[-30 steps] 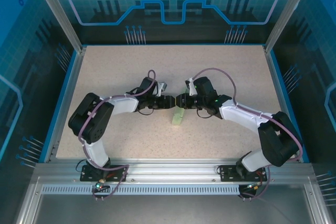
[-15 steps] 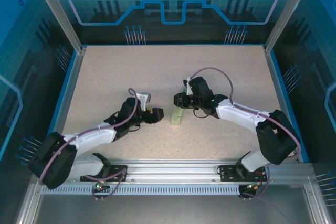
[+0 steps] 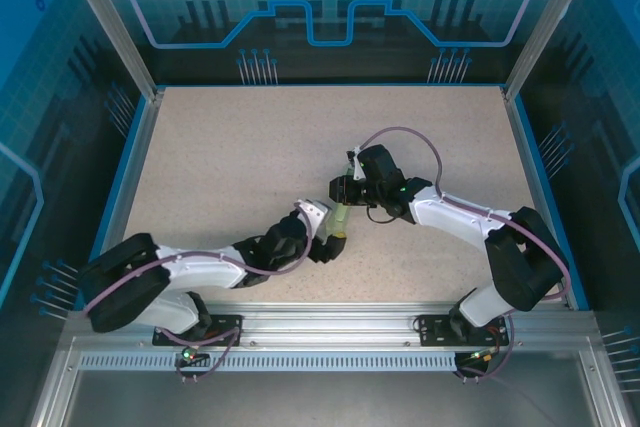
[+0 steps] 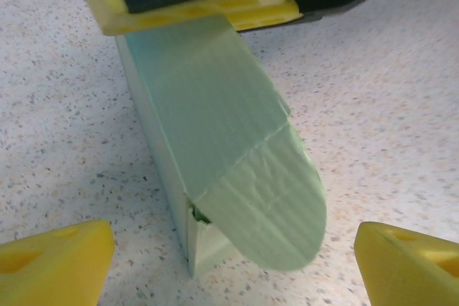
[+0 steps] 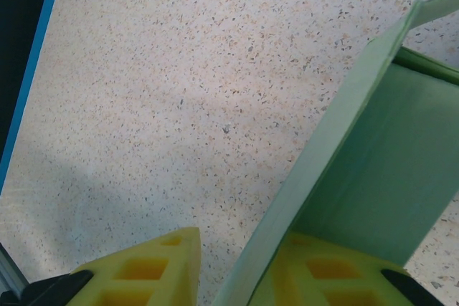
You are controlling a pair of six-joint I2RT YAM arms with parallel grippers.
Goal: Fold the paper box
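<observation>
The paper box point(image 3: 341, 219) is a pale green, narrow card box standing on edge mid-table, running near to far. My right gripper point(image 3: 343, 190) is shut on its far end; in the right wrist view one card wall point(image 5: 373, 177) passes between the yellow fingers point(image 5: 143, 270). My left gripper point(image 3: 328, 244) is at the box's near end, open wide. In the left wrist view the box point(image 4: 208, 105) faces me with a rounded flap point(image 4: 276, 206) hanging loose from its near end. Both left fingertips point(image 4: 57, 259) are well clear of the card on either side.
The speckled beige tabletop point(image 3: 220, 147) has a blue raised border point(image 3: 125, 187) on the left, far and right sides. An aluminium rail point(image 3: 330, 322) runs along the near edge by the arm bases. Open table lies to the left and right of the box.
My left arm has drawn back from the box's far-left side, risen a little and come round to its near end, its jaws opening wider. The right gripper has kept its hold.
</observation>
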